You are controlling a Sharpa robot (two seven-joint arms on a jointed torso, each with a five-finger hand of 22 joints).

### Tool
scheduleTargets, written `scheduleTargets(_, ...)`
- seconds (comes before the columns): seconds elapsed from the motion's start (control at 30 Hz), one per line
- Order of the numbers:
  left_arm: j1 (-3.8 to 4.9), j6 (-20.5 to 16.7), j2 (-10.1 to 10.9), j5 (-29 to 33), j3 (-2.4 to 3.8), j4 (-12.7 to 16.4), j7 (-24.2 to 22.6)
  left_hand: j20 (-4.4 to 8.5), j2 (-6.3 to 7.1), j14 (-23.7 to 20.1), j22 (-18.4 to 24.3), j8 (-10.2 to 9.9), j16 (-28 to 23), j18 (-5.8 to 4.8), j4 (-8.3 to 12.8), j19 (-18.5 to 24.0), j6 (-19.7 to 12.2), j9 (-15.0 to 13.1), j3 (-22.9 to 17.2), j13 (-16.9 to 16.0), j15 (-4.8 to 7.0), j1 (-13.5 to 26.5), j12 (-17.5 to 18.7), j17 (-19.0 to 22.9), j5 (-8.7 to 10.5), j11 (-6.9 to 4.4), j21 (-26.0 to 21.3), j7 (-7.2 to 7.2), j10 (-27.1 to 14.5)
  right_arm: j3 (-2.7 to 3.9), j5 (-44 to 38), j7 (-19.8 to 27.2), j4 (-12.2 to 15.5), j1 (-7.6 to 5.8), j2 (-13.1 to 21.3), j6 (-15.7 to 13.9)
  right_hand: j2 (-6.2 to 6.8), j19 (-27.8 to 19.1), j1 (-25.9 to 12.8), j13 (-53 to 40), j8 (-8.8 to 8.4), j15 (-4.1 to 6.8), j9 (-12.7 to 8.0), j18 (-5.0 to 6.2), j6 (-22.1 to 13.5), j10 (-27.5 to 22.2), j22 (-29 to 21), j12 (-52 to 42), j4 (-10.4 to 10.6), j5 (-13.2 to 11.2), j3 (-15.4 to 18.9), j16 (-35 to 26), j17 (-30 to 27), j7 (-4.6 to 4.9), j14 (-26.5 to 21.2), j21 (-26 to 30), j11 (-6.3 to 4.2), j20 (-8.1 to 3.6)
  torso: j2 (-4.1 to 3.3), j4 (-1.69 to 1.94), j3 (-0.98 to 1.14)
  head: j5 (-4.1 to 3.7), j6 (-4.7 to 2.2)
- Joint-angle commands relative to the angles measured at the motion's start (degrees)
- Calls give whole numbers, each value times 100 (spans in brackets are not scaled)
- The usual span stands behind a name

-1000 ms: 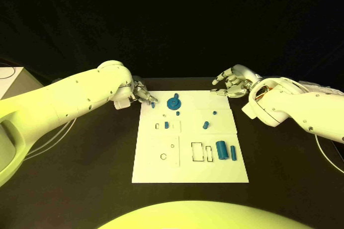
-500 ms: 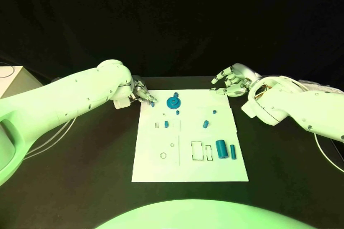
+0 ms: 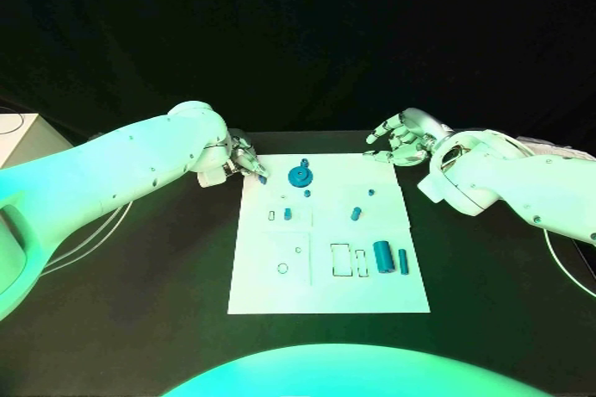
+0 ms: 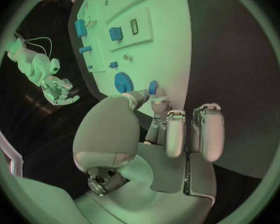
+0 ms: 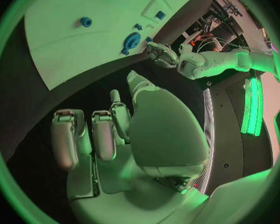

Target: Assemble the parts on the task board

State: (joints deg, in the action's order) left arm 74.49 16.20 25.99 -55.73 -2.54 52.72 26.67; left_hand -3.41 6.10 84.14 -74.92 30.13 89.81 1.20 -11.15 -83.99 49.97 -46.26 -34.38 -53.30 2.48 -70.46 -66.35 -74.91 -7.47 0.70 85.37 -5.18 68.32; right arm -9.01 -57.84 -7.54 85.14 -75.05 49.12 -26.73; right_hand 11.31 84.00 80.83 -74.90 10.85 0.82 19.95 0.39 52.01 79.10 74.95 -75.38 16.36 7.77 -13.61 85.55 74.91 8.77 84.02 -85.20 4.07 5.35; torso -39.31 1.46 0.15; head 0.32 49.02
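While my left hand point(image 3: 239, 163) sits at the far-left corner of the task board point(image 3: 267, 285), almost nothing has shifted over the last sec: same spot, same pose, maybe a hair nearer the board edge. It pinches a small blue part point(image 4: 153, 87) btwn thumb and a finger, the other fingers curled beside it; that part hangs right over the board's far-left corner, just left of the blue disc-shaped part point(image 3: 301, 176). My right hand point(image 3: 400, 144) hovers off the far-right corner, fingers apart, nothing in it, also unmoved.

On the board, no part has budged: two small pegs point(image 3: 288, 214) mid-board, a larger cylinder point(image 3: 384, 258) w/ a thinner one point(image 3: 404, 260) by it near the right edge.

My read: a pause or v. slow fine alignment, not a placement. The pinched part isn't seated yet, so the task is early; next I'd prob. carry it to its slot, though which slot I can't tell.
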Motion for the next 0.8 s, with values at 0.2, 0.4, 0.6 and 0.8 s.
scheduleTargets(0.2,-2,21,23,96,1,41,-90,68,118,586,-832,457,19,55,541,-162,-98,-513,-1089,5,74,136,-13,-1509,-24,-59,50,89,110,0,-22,55,3,2,-1,50,-12,387,-55,-338,35,-48,-4,82,-35,-31,1203,17,8,33,-40,-23,704,13,377,29,-6,20,2,3,-1,0,2)
scheduleTargets(0.4,-3,-118,102,239,4,175,-95,79,176,586,-870,592,19,47,747,-186,-106,-671,-1453,-65,86,306,-71,-1509,-116,-75,70,97,192,0,-22,56,-1,2,-1,53,-13,386,-57,-338,36,-48,-4,83,-35,-31,1200,16,8,34,-40,-25,701,13,376,34,-6,20,13,10,0,11,-2)
scheduleTargets(0.6,-2,-369,318,498,5,535,-74,100,287,586,-926,671,19,33,918,-224,-49,-760,-1666,-176,109,459,-158,-1509,-494,-95,103,115,308,0,-21,58,-9,2,9,55,-13,386,-57,-338,36,-48,-4,83,-35,-31,1200,16,8,34,-40,-25,701,13,376,34,-6,20,30,14,4,26,-21)
scheduleTargets(0.8,0,-624,632,679,5,1061,-52,120,369,586,-988,704,19,18,1038,-265,19,-801,-1740,-298,133,555,-244,-1509,-828,-123,141,142,422,0,-15,58,-16,2,25,51,-13,386,-57,-338,36,-48,-4,83,-35,-31,1200,16,8,34,-40,-25,701,13,376,34,-6,20,60,35,11,29,-15)
